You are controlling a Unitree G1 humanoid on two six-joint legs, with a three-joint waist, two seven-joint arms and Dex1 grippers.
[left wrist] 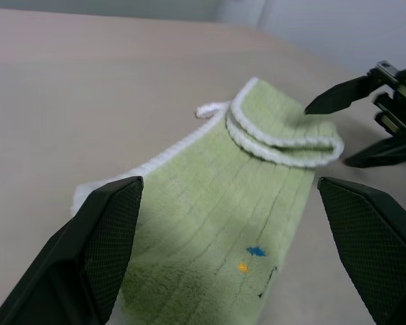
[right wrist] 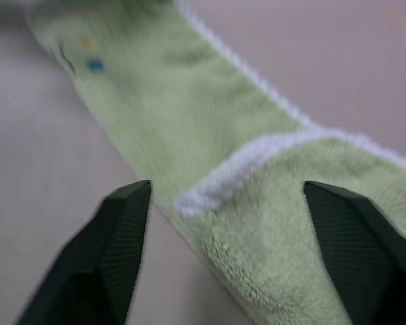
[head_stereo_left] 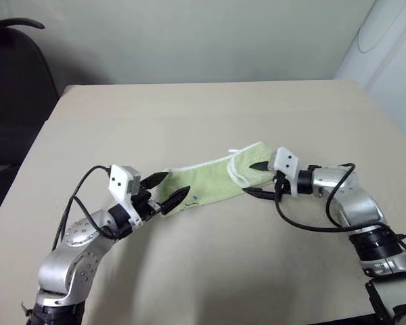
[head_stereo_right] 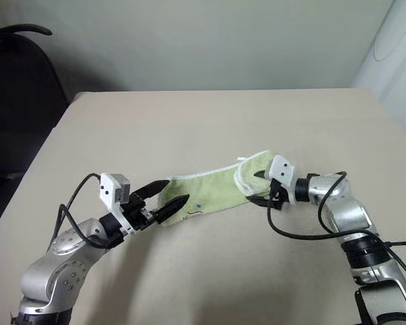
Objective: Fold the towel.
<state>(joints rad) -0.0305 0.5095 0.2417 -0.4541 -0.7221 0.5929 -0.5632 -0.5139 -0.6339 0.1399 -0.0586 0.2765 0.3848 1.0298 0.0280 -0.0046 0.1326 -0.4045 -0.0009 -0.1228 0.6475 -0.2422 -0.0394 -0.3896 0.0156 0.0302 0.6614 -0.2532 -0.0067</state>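
The towel (head_stereo_left: pixel 210 181) is lying as a long strip on the table (head_stereo_left: pixel 203 115), its right end flapped over. Both the left claw (head_stereo_left: pixel 168 191) and right claw (head_stereo_left: pixel 258 179) are hovering spread, pinching nothing. That loose flap is probably risking springing open or dragging askew.
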